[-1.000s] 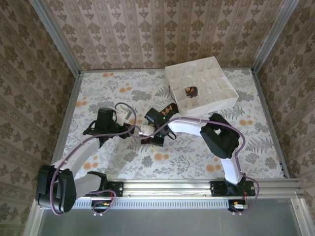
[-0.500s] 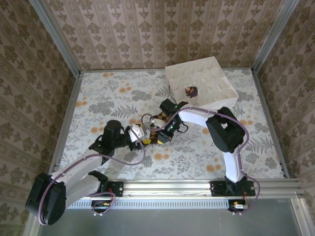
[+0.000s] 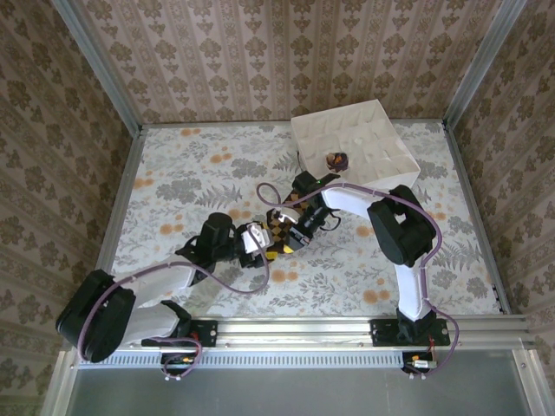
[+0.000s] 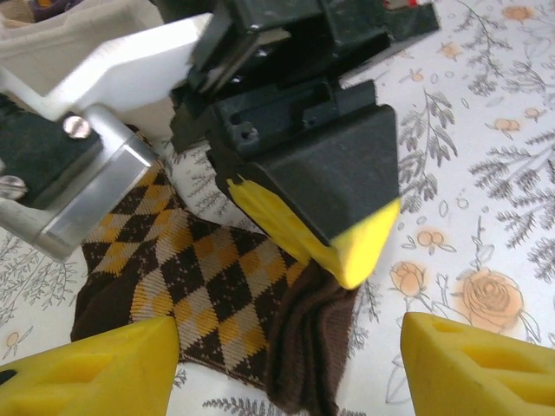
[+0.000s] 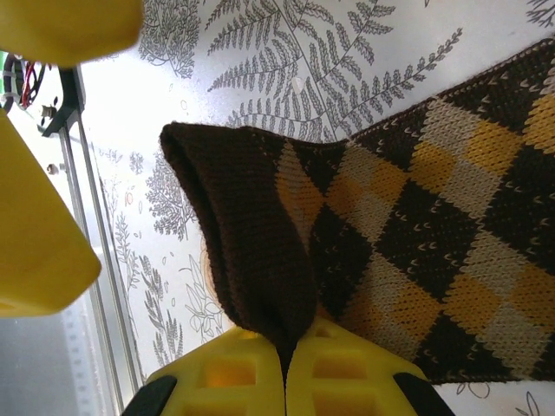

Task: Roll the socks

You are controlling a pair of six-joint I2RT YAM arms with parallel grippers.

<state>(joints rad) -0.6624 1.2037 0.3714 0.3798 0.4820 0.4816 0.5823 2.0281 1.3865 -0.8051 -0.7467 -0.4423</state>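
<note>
- shifted since a second ago: left arm swung down toward the near edge, left gripper (image 4: 288,355) brought in against the brown sock (image 5: 416,251); right gripper (image 5: 286,368) carried slightly toward the white box (image 3: 379,179).
- brown sock located mid-table between both grippers: diamond body flat on the floral table (image 3: 173,173), dark cuff drawn up into a ridge.
- purple sock (image 3: 336,161) located balled in a cell of the white box, well apart.
- right gripper clamped tight on the cuff ridge. thin bite at the very edge; likely to slip out if dragged against the flat cloth.
- left gripper spread wide, astride the sock's end, holding nothing.
- fingers of both grippers just beside one another; collision or a pinched pad judged possible on closing.
- closing on one layer only judged liable to leave a loose roll that unwinds once released.
</note>
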